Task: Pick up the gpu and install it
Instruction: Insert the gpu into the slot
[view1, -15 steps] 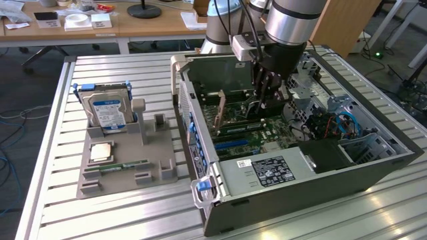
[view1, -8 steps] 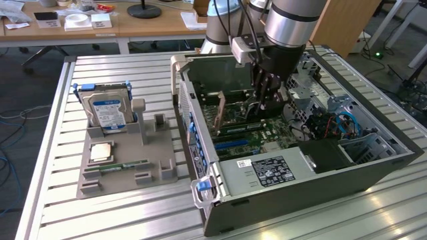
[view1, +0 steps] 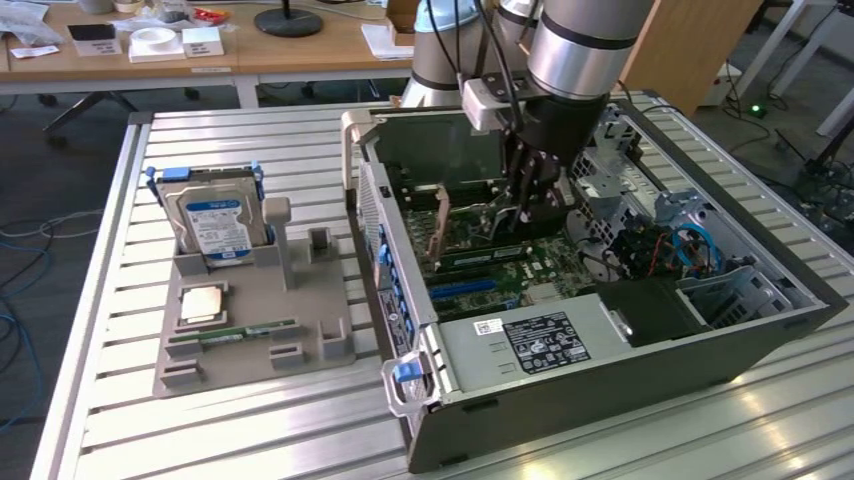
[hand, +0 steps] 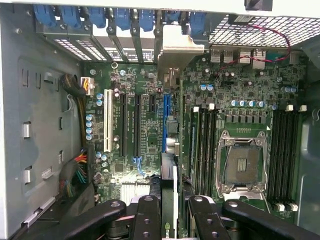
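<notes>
My gripper (view1: 534, 215) reaches down into the open computer case (view1: 747, 345). It is shut on the gpu (hand: 169, 185), a thin dark card seen edge-on between the two black fingers (hand: 147, 220). The card runs along the blue slot (hand: 164, 117) on the green motherboard (hand: 135, 75). Its silver bracket (hand: 176, 50) stands at the case's rear slot openings, under the blue clips. In the exterior view the gpu (view1: 441, 225) stands upright over the board, reaching from the fingers toward the case's rear wall. I cannot tell whether its edge sits in the slot.
A grey holder (view1: 254, 335) on the slatted table carries a hard drive (view1: 214, 220), a square processor chip (view1: 203, 300) and a green RAM stick (view1: 247, 330). Inside the case are an open processor socket (hand: 242, 165), RAM slots, cables (hand: 75, 172) and a drive cage (view1: 727, 290).
</notes>
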